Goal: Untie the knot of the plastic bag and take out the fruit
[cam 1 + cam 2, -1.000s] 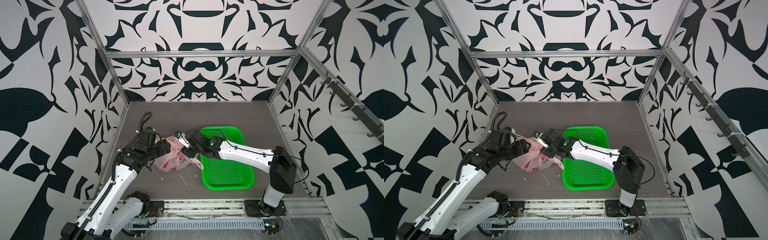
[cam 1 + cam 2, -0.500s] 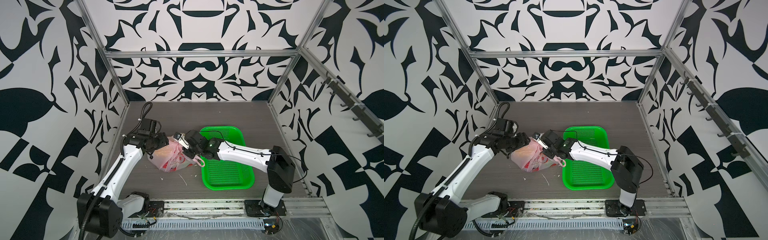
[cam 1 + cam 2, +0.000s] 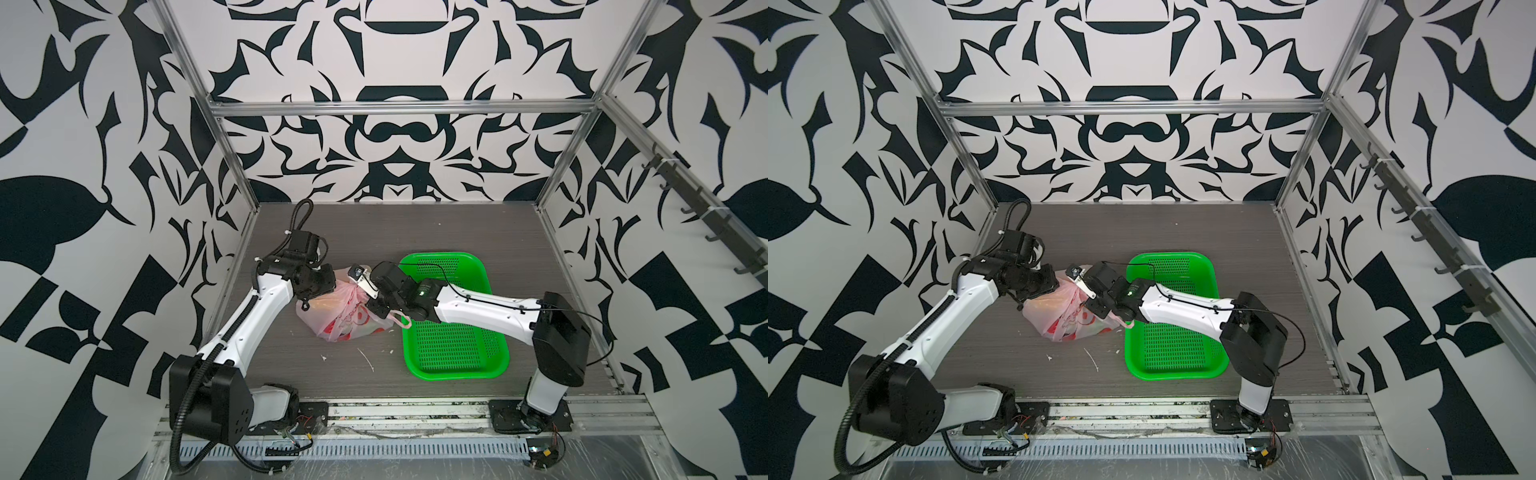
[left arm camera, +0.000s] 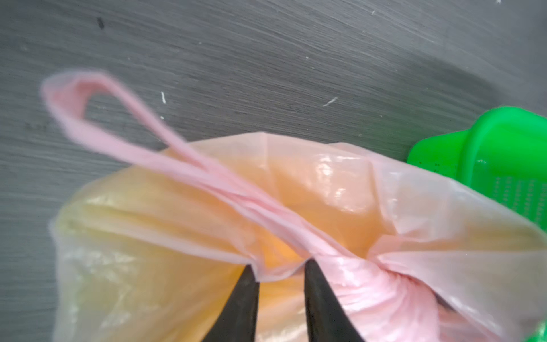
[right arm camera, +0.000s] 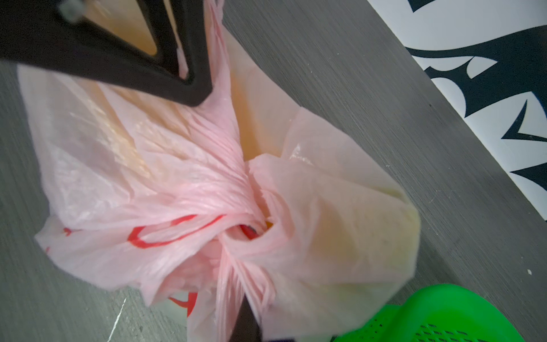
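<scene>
Left tool (image 4: 278, 268) is still partly open and is closing on a fold of the rim of the plastic bag (image 3: 345, 324), just beside the knot (image 5: 236, 228). Right tool (image 5: 247, 309) is pressed together on the twisted pink strands that come out of the knot on its own side. Only one of its fingers shows in the right wrist view.

In both top views the bag lies on the tabletop (image 3: 415, 232) between the two arms and touches the near left edge of the green basket (image 3: 457, 376). The knot sits on top of the bag, between the two tools. The gathered film runs across from one tool to the other, so its long axis is roughly left to right. Both tools are about equally near to the knot. I judge that the coming move depends on this line: the right tool draws its strand away toward the basket while the left tool holds the bag back.

I count one bag, one knot, two handle loops, one basket and two tools. One handle loop (image 4: 68, 97) stands free and the second (image 3: 401, 322) hangs by the right tool. The fruit (image 4: 334, 207) is inside, only an orange and yellow glow through the film, so I cannot count it.
</scene>
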### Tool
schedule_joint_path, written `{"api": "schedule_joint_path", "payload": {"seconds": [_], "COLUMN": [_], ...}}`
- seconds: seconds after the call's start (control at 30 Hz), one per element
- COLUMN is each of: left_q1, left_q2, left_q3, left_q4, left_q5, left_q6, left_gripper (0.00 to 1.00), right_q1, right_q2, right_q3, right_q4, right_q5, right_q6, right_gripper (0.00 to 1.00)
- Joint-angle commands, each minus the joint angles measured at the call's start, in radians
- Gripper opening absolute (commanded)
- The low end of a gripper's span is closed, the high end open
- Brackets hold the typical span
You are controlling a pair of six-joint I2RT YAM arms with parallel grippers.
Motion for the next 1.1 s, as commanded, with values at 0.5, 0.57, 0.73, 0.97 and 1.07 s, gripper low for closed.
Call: {"api": "schedule_joint_path", "payload": {"seconds": [0.5,0.57,0.73,0.97,1.07], "left_q1": [0.02,0.022,0.073,0.212,0.287], "left_q2": [-0.117,-0.132,-0.16,-0.184,-0.181], "left_q3": [0.043,0.043,0.041,0.001,-0.015], "left_q4": [0.035,0.031,0.014,0.042,0.064], "left_q5": [-0.071,-0.065,-0.06,-0.033,0.019], "left_q6": [0.046,0.046,0.064,0.099,0.09], "left_gripper": [0.0,0.0,0.0,0.0,0.0], "right_q1": [0.005,0.004,0.004,0.003,-0.006], "right_q2": [-0.121,-0.125,-0.136,-0.174,-0.195], "right_q3": [-0.065,-0.068,-0.093,-0.148,-0.173], "right_q4": [0.08,0.082,0.1,0.149,0.169], "right_q5": [0.025,0.029,0.036,0.037,0.023], "right_q6": [0.066,0.066,0.066,0.084,0.101], "right_gripper": [0.0,0.0,0.0,0.0,0.0]}}
